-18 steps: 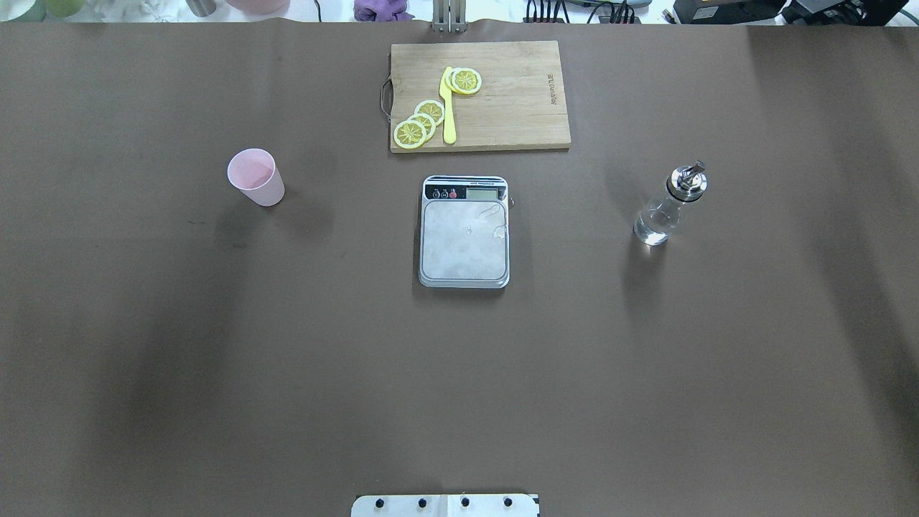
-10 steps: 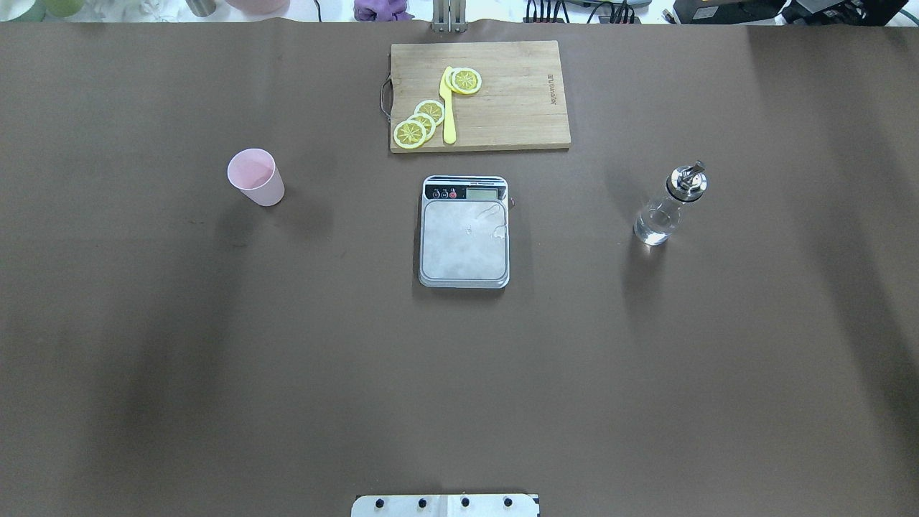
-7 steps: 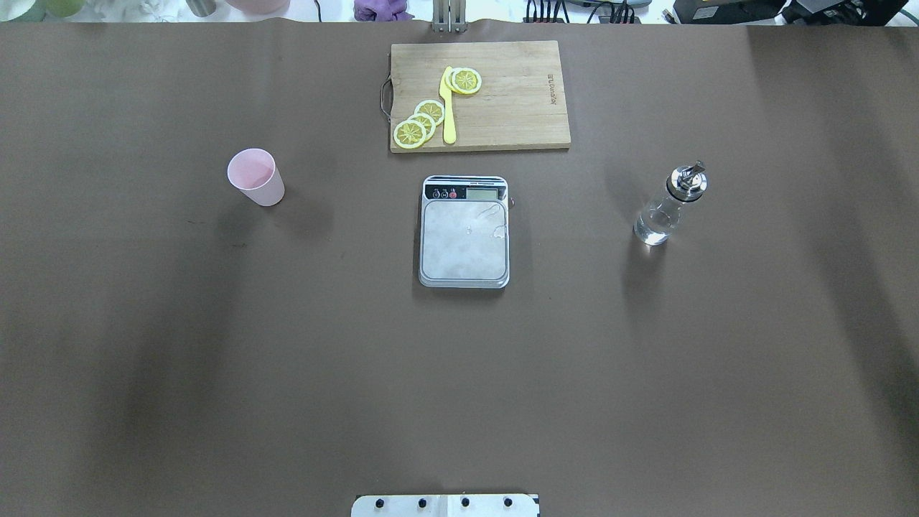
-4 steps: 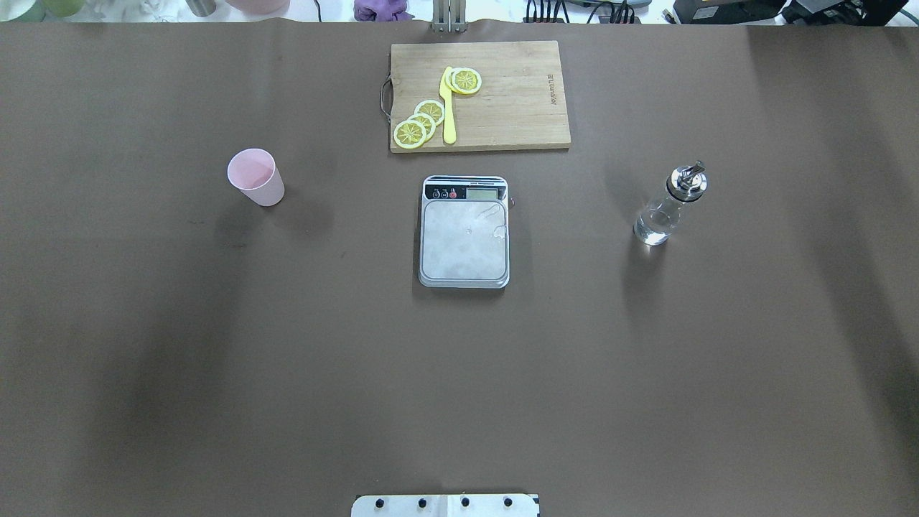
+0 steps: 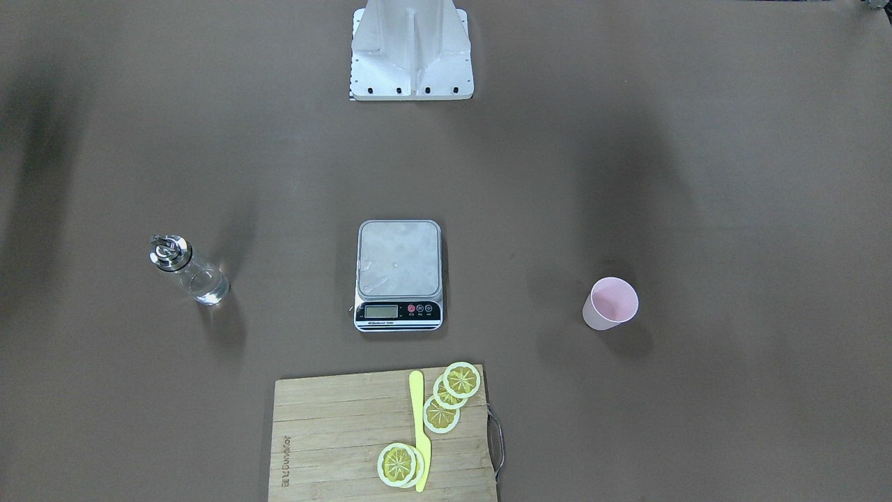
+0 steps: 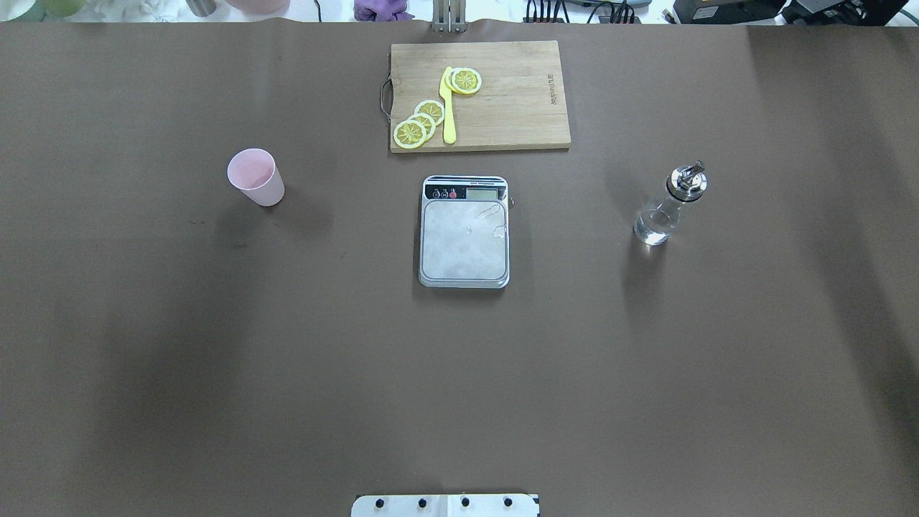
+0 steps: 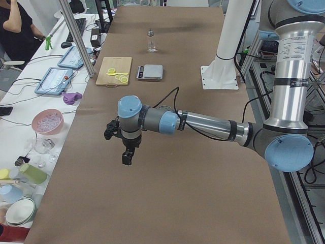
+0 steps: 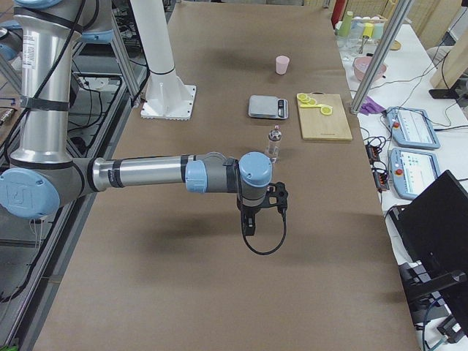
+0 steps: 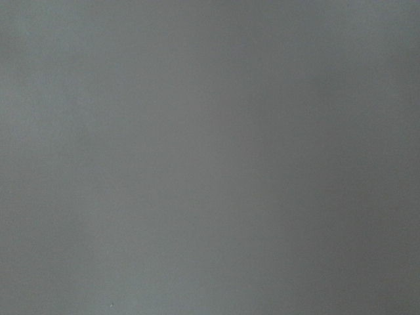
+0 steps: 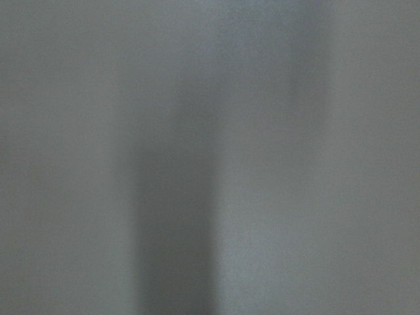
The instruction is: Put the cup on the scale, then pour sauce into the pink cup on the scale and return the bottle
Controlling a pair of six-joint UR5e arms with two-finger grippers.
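The pale pink cup stands upright on the brown table, left of the scale; it also shows in the front view. The scale with its bare silver platform sits at the table's middle. The clear glass bottle with its silver spout cap stands upright to the right, clear liquid inside. My left gripper hangs above the table far from the cup. My right gripper hangs above open table, away from the bottle. I cannot tell whether either is open. Both wrist views show only blank table.
A wooden cutting board with lemon slices and a yellow knife lies behind the scale. The robot's base plate is at the near edge. A side bench with bowls and tablets runs along the far side.
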